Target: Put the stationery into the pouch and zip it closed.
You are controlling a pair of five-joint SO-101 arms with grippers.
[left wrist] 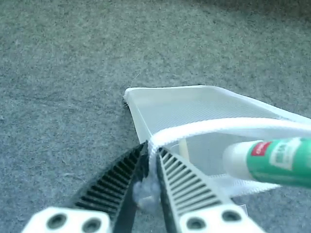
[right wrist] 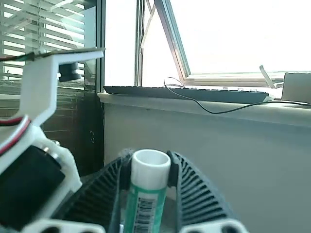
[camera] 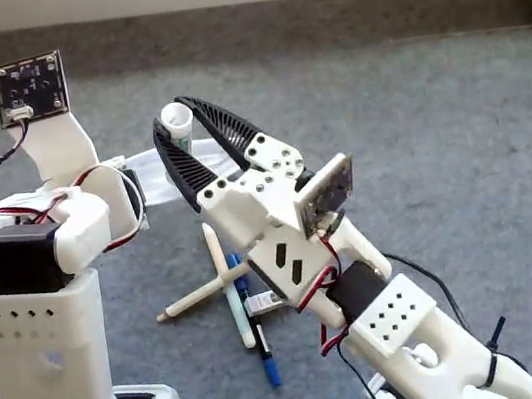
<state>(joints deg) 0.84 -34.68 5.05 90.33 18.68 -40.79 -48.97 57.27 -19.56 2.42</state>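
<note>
The white mesh pouch (left wrist: 194, 109) lies on the grey carpet with its mouth held up. My left gripper (left wrist: 152, 148) is shut on the pouch's corded rim. A green-and-white glue stick (left wrist: 272, 161) hovers at the pouch mouth, cap end forward. My right gripper (camera: 174, 115) is shut on the glue stick (camera: 178, 124), tilted up above the pouch (camera: 154, 164). In the right wrist view the glue stick (right wrist: 146, 194) sits between the black ribbed fingers (right wrist: 194, 194). Several pens and a pencil (camera: 232, 291) lie crossed on the carpet under the right arm.
The left arm's white body (camera: 42, 255) stands at the left, close to the right gripper. A blue pen (camera: 260, 337) and a small white eraser (camera: 262, 303) lie among the loose stationery. Open carpet (camera: 438, 132) stretches to the right and back.
</note>
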